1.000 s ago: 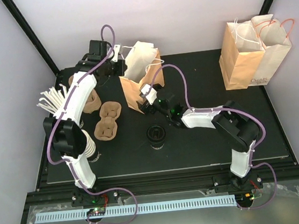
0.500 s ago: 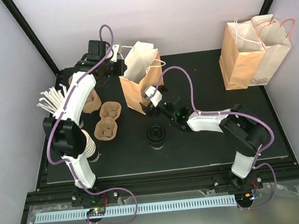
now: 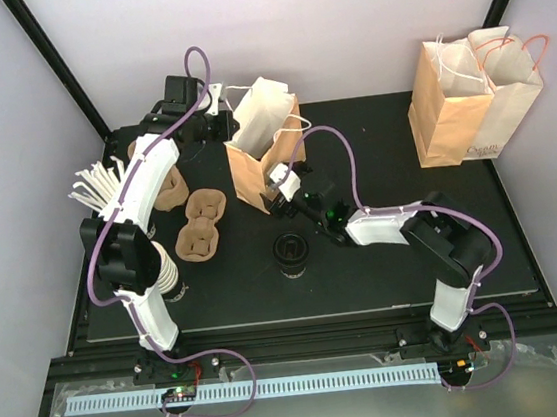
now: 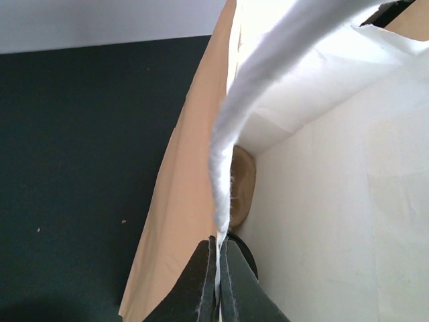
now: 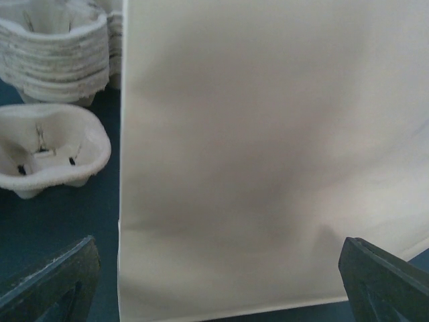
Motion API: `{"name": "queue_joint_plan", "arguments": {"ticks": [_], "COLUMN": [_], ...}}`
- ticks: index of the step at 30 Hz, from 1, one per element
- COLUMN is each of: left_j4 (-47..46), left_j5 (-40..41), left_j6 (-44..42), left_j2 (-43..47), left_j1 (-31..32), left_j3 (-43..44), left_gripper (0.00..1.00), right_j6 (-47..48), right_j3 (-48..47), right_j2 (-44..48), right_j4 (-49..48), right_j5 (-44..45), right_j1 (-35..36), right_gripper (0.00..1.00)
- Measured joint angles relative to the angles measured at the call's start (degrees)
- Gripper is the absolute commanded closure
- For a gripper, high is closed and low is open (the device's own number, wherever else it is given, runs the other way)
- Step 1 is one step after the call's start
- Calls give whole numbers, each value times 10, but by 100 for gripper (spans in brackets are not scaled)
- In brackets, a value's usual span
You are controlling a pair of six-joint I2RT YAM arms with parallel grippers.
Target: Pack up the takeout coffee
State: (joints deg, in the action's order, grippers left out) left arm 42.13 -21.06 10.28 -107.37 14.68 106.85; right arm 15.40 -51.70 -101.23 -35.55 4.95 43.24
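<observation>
The takeout coffee (image 3: 290, 248) stands on the black mat in front of the brown paper bag (image 3: 265, 158), its black lid showing as a disc from above. My left gripper (image 3: 213, 105) is at the bag's left side, shut on the bag's white cord handle (image 4: 231, 127); the cord runs out from between the black fingertips (image 4: 204, 268). The bag's white inside (image 4: 335, 201) is held open. My right gripper (image 3: 279, 182) is at the bag's near side, open. In the right wrist view, the bag's wall (image 5: 268, 154) fills the space between its wide-set fingers (image 5: 57, 278).
Brown pulp carriers (image 3: 200, 227) lie left of the bag, also seen as one carrier (image 5: 53, 154) and a stack of carriers (image 5: 53, 47). White cups (image 3: 168, 271) and white sticks (image 3: 95, 184) sit at the left edge. More paper bags (image 3: 472, 96) stand at the back right.
My right arm has barely moved and its open gripper is still at the bag's near wall. The left gripper has kept its hold on the handle; the coffee has not moved.
</observation>
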Motion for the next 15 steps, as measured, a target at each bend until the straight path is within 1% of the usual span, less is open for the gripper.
{"name": "queue_joint_plan", "arguments": {"ticks": [5,9,15], "left_j4": [-2,-3,-6], "left_j5": [-3,-10,-14], "left_j6": [5,9,12], "left_j2": [0,0,0], "left_j1": [0,-1,-3], "left_j3": [-2,-3,-5], "left_gripper": [98,98,98], "right_j6": [6,7,8], "right_j3": [-8,-33,-37], "right_j2": [-25,-38,-39], "right_j4": [15,30,19], "right_j5": [0,0,3], "right_j1": [0,0,0], "right_gripper": [0,0,0]}}
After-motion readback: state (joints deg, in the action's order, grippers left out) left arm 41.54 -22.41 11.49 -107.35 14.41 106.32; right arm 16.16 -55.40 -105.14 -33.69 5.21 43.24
